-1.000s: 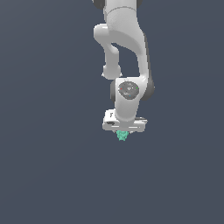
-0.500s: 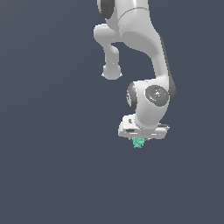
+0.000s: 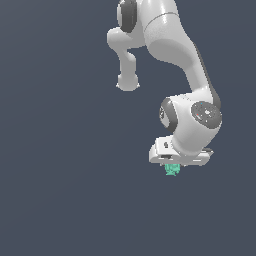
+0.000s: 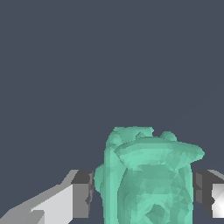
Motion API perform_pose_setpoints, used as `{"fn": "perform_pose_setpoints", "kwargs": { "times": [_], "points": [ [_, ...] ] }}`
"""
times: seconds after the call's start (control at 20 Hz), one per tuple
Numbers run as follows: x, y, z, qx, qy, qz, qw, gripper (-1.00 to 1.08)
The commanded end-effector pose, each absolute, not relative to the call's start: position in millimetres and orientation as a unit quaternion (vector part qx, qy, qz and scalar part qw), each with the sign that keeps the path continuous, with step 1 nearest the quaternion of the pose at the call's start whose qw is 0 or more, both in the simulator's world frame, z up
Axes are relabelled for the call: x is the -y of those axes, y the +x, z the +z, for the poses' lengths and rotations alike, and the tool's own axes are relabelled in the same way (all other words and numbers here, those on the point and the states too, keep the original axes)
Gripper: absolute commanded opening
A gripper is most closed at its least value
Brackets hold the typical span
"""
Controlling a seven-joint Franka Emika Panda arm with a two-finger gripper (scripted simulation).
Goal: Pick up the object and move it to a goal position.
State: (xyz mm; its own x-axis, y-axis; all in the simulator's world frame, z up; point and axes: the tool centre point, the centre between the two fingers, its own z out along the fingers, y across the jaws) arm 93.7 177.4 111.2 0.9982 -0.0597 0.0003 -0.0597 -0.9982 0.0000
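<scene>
Hanging under the white robot arm [image 3: 172, 47], the pincer [image 3: 173, 167] points down and is clamped on the object [image 3: 172, 170], a tiny teal-green lump. In the exterior view the lump sticks out just below the flat white hand piece, and it looks much smaller than that piece is wide. It sits toward the exterior view's right and a bit below the middle of the picture. All around it there is only plain dark blue-grey. You cannot tell from this view if the lump is up in the air or near a floor, because no ground line or shadow shows.

The arm comes down from the top of the picture. It bends once near a round white knob, then curves out toward the exterior view's right and ends in a big round joint with a dark grey cap. The hand piece sits right under that joint and is a little tilted.

In the wrist view the object [image 4: 148, 179] looks big and bumpy, with rounded knobs on top and flat little faces on its sides. One dark grey finger pad [image 4: 82, 194] presses against one side of it, and another pad [image 4: 202, 192] is close on the other side. The lump fills the space between them.
</scene>
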Motion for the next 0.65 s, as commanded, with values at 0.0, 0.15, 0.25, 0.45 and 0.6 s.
{"fn": "perform_pose_setpoints", "kwargs": {
  "times": [0.0, 0.15, 0.25, 0.45, 0.6],
  "points": [
    [-185, 99, 113, -0.03, -1.0, 0.0, 0.0, -1.0],
    [-191, 104, 115, -0.03, -1.0, 0.0, 0.0, -1.0],
    [-194, 106, 116, -0.03, -1.0, 0.0, 0.0, -1.0],
    [-197, 109, 117, -0.03, -1.0, 0.0, 0.0, -1.0],
    [-198, 109, 117, -0.03, -1.0, 0.0, 0.0, -1.0]
  ]
}}
